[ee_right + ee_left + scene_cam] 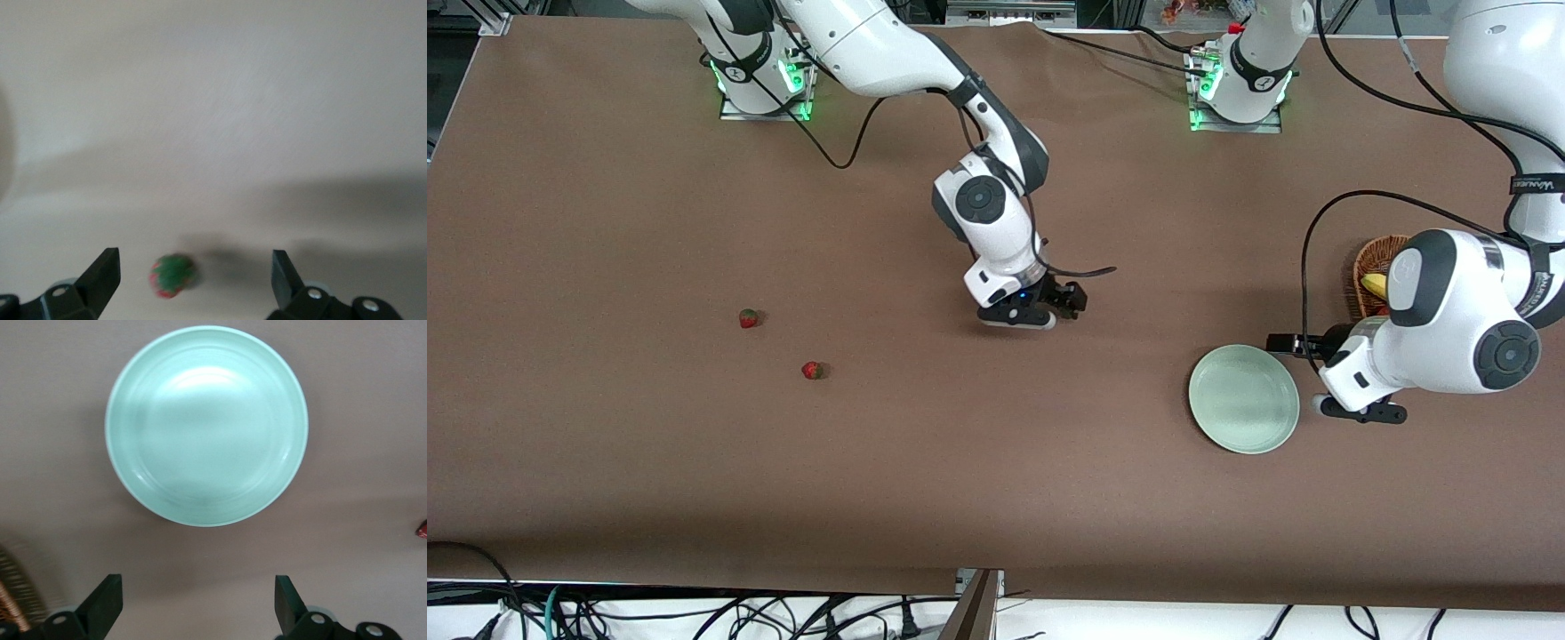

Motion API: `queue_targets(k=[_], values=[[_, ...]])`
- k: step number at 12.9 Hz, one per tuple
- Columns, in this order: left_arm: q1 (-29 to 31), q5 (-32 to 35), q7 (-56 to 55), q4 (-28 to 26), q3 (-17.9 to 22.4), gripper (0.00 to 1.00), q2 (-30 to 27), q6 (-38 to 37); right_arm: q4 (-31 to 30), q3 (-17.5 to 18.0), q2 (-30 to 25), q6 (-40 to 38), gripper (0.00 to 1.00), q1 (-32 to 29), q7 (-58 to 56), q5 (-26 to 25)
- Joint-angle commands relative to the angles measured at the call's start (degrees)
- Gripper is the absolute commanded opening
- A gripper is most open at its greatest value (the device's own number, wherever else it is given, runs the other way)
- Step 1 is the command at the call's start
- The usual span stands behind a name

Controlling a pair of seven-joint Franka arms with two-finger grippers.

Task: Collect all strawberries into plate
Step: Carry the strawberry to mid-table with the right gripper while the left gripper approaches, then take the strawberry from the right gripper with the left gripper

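- Right gripper (1024, 322) is over the mid-table, roughly midway btwn the two loose berries and the plate. Fingers (100, 279) spread wide, nothing clamped.
- In the right wrist view a strawberry (173, 275) sits btwn the open fingers, green top showing, blurred; can't tell if it's resting on the cloth or touching either finger. Not visible from the front view, arm covers that spot.
- Two more strawberries lie on the brown table cloth (605, 462) toward the right arm's end: one (749, 317) farther from the front camera, the other (812, 370) nearer to it. Near each other, not touching, well apart from the plate.
- Plate (1243, 399), pale mint green, round w/ raised rim, sits toward the left arm's end. No berries in it.
- Left gripper (1360, 413) is moving just beside the plate's rim, on the side toward the left arm's end of the table. Fingers (103, 600) wide apart, holding nothing; plate (207, 425) fills the left wrist view ahead of them.
- Small red thing (422, 529) at the edge of the left wrist view; too cut off to say what it is.
- Brown wicker basket (1368, 267) beside the left arm, farther from the front camera than the plate; sth yellow (1375, 285) inside, mostly hidden by the arm.
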Motion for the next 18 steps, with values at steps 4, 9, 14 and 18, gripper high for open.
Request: queue_targets(k=[4,9,14,18], values=[[-8.3,0.5,-15.6,-3.8,-1.6,1.00,0.6,9.0,-4.0,-15.8,-9.6,-21.9,1.00,-0.6,-25.9,-0.5],[-23.3,1.2,-42.6,-3.7,-1.4,1.00,5.2,19.7,-7.3,-20.0,-8.8,-25.8,1.00,-7.6,-44.5,-0.6],[-29.7,7.5,-50.7,-6.3,-0.5,1.00,10.1,24.9,-10.8,-20.1,-6.6,-25.6,0.97,-9.5,-47.0,-0.6],[-30.1,8.2,-50.8,-8.2,-0.6,0.53,9.9,24.9,-13.9,-20.0,-5.7,-23.0,0.87,-9.6,-47.1,-0.6]])
